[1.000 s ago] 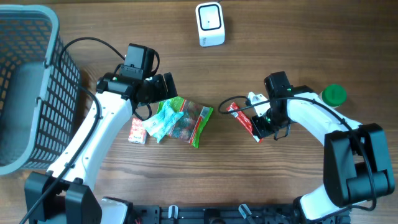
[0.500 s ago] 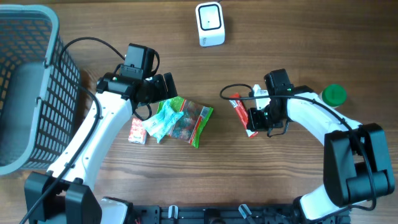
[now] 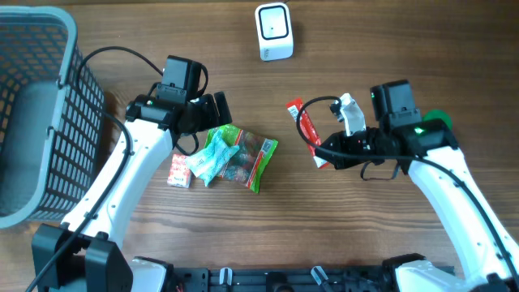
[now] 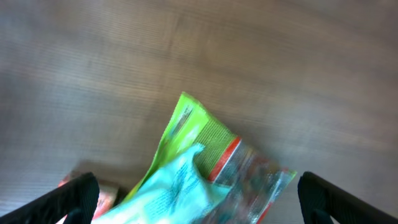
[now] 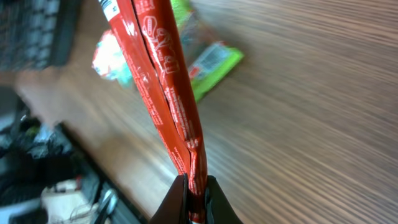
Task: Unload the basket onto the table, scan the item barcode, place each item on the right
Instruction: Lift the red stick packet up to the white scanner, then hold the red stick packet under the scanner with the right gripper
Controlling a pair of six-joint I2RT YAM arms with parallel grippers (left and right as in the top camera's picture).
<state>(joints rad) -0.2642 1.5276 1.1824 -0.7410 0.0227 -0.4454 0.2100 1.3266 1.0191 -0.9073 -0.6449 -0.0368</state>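
Red first, from above: clamped tight on a long red packet with the right hand, looks lifted off the brown desk, well below the white scanner. Wide apart with the left hand, holding nothing, over a pile of snack bags. Next, from the left wrist: a green bag, a pale blue bag and the edge of a small red-and-white box down below, between two spread fingers. Last, from the right wrist: pinching the red packet at its bottom end, right hand shut on it, a small white label at the far tip, too small to read. Looks like the carrying step, scan not yet done. Next, most likely: bring the packet up near the scanner and turn the barcode side to face it.
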